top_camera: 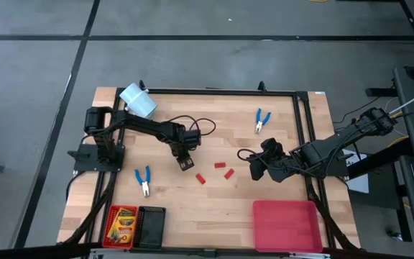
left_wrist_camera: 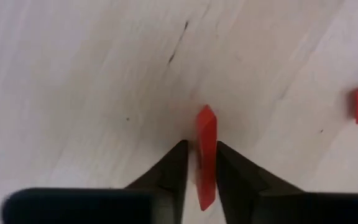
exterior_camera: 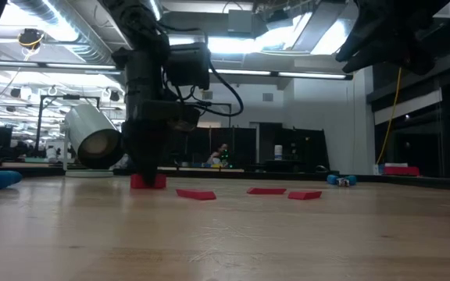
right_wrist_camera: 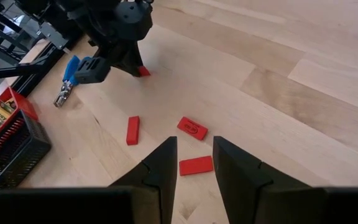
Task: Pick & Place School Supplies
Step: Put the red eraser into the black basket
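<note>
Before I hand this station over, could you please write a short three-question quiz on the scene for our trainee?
1. True or false: the left gripper straddles a red piece standing on edge.
2. How many other red pieces lie flat on the table?
3. Where are the crayon boxes: A red bin, B black bin, C red tray?

Key: 1 true. 2 three. 3 A.

Table (top_camera: 279, 187) pale wood, smooth matt; red piece (left_wrist_camera: 206, 149) matt rubber; pincer fingers (left_wrist_camera: 169, 177) matt black.
</note>
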### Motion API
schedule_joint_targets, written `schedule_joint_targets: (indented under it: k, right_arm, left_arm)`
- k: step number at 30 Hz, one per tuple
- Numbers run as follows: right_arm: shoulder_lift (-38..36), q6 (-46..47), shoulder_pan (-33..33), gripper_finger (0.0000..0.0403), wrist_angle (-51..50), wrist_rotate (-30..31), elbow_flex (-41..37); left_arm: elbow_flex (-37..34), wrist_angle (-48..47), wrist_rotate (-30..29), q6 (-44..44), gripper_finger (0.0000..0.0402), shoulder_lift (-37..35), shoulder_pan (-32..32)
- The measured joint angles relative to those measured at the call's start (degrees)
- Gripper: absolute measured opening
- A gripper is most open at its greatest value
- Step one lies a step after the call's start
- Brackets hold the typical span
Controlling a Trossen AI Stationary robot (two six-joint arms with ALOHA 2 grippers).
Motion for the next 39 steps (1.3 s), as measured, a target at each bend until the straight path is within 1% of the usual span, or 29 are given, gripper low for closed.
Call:
schedule_joint_targets:
  k: [2, 3, 8, 10, 13, 16, 19, 21, 23, 25, 27, 29, 32, 35, 39]
  right_arm:
    - [0.0, 0.0, 0.0, 0.0107, -0.03, 0.0, 0.0]
    - [0.0, 0.0, 0.0, 0.0107, -0.04, 0.0, 0.0]
    - [0.0, 0.0, 0.04, 0.0107, -0.04, -0.02, 0.0]
    - [0.0, 0.0, 0.04, 0.0107, -0.04, -0.06, 0.0]
    - [0.0, 0.0, 0.29, 0.0107, -0.04, -0.22, 0.0]
    - [0.0, 0.42, 0.69, 0.0107, -0.03, 0.09, 0.0]
    - [0.02, 1.07, 0.74, 0.0107, -0.04, 0.74, 0.0]
    - [0.02, 1.18, 0.74, 0.0107, -0.02, 1.77, 0.0]
    - [0.01, 1.21, 0.74, 0.0107, -0.02, 2.78, 0.0]
    - [0.02, 1.32, 0.74, 0.0107, -0.01, 3.76, 0.0]
    - [0.02, 1.55, 0.72, 0.0107, 0.01, 4.52, 0.0]
    - [0.02, 1.57, 0.74, 0.0107, 0.28, 4.68, 0.0]
    - [0.01, 1.98, 0.74, 0.0107, 0.93, 4.31, 0.0]
    - [0.02, 2.84, 0.74, 0.0107, 1.08, 3.3, 0.0]
    - [0.02, 3.08, 0.74, 0.0107, 1.48, 2.93, 0.0]
  left_arm:
    - [0.11, -0.14, -0.01, -0.69, 0.0028, 0.36, 0.04]
    - [0.13, -0.15, 0.06, -0.87, 0.0018, 0.46, 0.05]
    - [0.04, -0.92, 0.37, -1.02, 0.0015, -0.1, 0.27]
    - [0.02, -3.8, 2.62, 0.12, 0.0014, -1.72, 0.83]
    - [1.12, -8.53, 7.49, 2.31, 0.0014, -7.58, 0.54]
    - [1.26, -15.09, 12.54, 3.22, 0.0014, -15.47, -1.65]
    - [1.09, -18.3, 18.46, 2.97, 0.0014, -24.6, -6.88]
    - [0.09, -19.35, 20.73, -1.17, 0.0014, -29.51, -12.89]
    - [-1.27, -19.62, 19.52, -7.19, 0.0014, -32.6, -19.95]
    - [-3.43, -17.97, 16.67, -14.04, 0.0014, -34.06, -26.79]
    - [-5.93, -14.65, 15.17, -19.78, 0.0014, -33.42, -32.87]
    - [-7.91, -11.12, 12.47, -24.46, 0.0014, -32.09, -37.77]
    - [-9.35, -4.77, 7.53, -29.88, 0.0014, -30.17, -41.97]
    - [-9.68, 1.74, 6.96, -32.29, 0.0014, -27.47, -43.92]
    - [-9.68, 6.57, 6.95, -32.91, 0.0014, -23.38, -46.01]
